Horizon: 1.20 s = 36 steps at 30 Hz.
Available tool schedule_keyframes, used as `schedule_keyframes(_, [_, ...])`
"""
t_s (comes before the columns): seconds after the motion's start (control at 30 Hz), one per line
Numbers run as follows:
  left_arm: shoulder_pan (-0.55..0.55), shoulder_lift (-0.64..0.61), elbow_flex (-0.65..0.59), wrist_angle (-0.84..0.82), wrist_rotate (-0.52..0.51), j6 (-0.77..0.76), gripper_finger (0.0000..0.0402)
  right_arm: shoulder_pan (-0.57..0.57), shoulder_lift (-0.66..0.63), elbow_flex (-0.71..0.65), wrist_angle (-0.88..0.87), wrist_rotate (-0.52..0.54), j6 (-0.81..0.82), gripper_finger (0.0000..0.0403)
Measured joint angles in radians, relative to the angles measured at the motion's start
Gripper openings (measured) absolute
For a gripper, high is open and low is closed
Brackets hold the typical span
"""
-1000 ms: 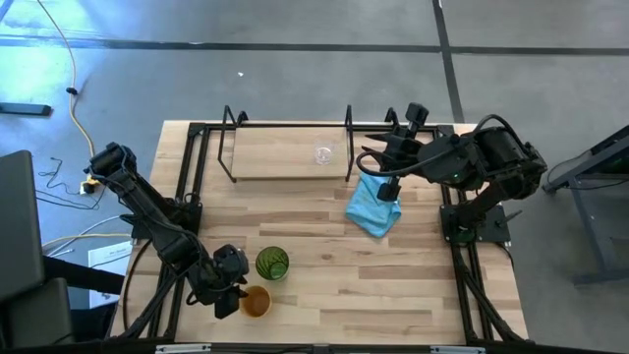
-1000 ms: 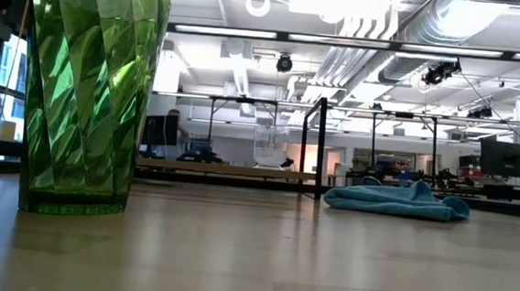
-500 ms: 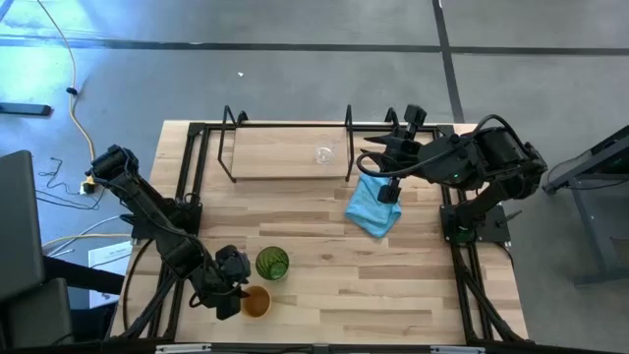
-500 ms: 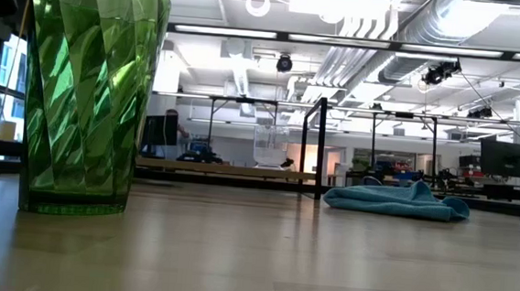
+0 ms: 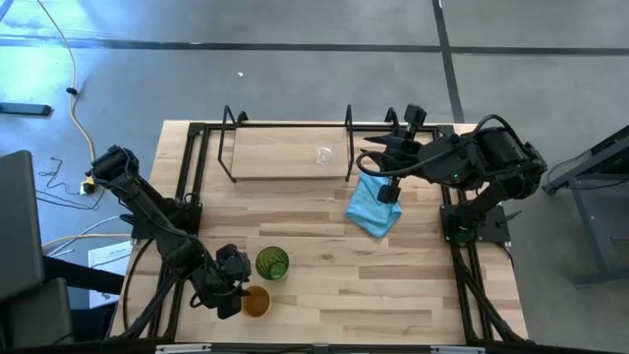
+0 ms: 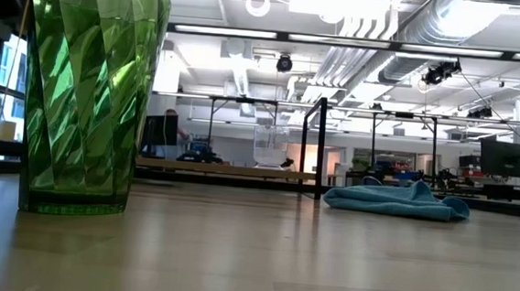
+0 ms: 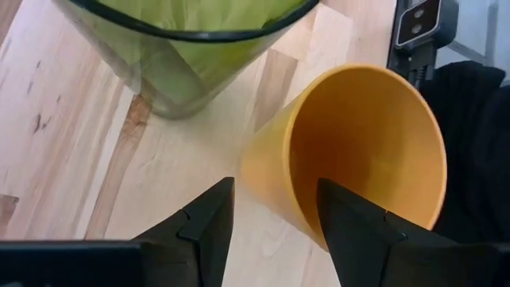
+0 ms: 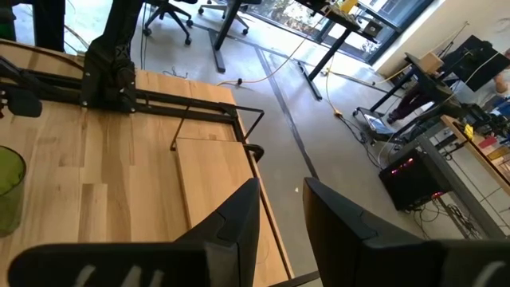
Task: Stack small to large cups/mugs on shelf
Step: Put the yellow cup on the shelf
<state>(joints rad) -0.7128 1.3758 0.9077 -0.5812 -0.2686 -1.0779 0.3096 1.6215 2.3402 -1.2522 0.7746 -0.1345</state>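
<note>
The orange-tan cup (image 5: 256, 302) stands near the table's near edge, close beside the taller green cup (image 5: 272, 264), which rests on its base (image 6: 72, 208). My left gripper (image 7: 271, 219) is open at the orange cup (image 7: 358, 143). One finger shows over its mouth and the other outside its wall. The small clear glass (image 5: 323, 154) stands on the shelf (image 5: 285, 152) at the far side. My right gripper (image 5: 378, 175) is open and holds nothing. It hovers by the shelf's right end. My left gripper comes slanting down at the orange cup's rim on the side toward my left arm. Its fingers (image 7: 203, 227) stand astride the cup's wall (image 7: 267, 179). I cannot tell whether either finger touches it.
A light blue cloth (image 5: 373, 208) lies crumpled on the table right of the shelf, under my right gripper. Black rod uprights (image 5: 349, 147) stand at the shelf's ends. Bare wood lies between the cups and the shelf (image 5: 314, 231).
</note>
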Motion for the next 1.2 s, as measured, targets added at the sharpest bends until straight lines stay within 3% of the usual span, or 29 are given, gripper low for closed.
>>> schedule_keyframes(0.5, [0.060, 0.004, 0.000, -0.016, -0.004, 0.050, 0.0162, 0.000, 0.000, 0.000, -0.001, -0.010, 0.005, 0.0092])
schedule_keyframes(0.67, [0.058, 0.004, 0.000, -0.015, -0.002, 0.060, 0.0120, 0.000, 0.000, 0.000, -0.008, -0.010, 0.004, 0.0092])
schedule_keyframes(0.97, [0.058, 0.004, 0.000, -0.014, 0.004, 0.090, 0.0009, 0.000, 0.000, 0.000, -0.009, -0.013, 0.004, 0.0092])
schedule_keyframes(1.2, [0.058, 0.003, 0.000, -0.022, -0.004, 0.109, 0.0006, 0.000, 0.000, 0.000, -0.010, -0.012, 0.004, 0.0092])
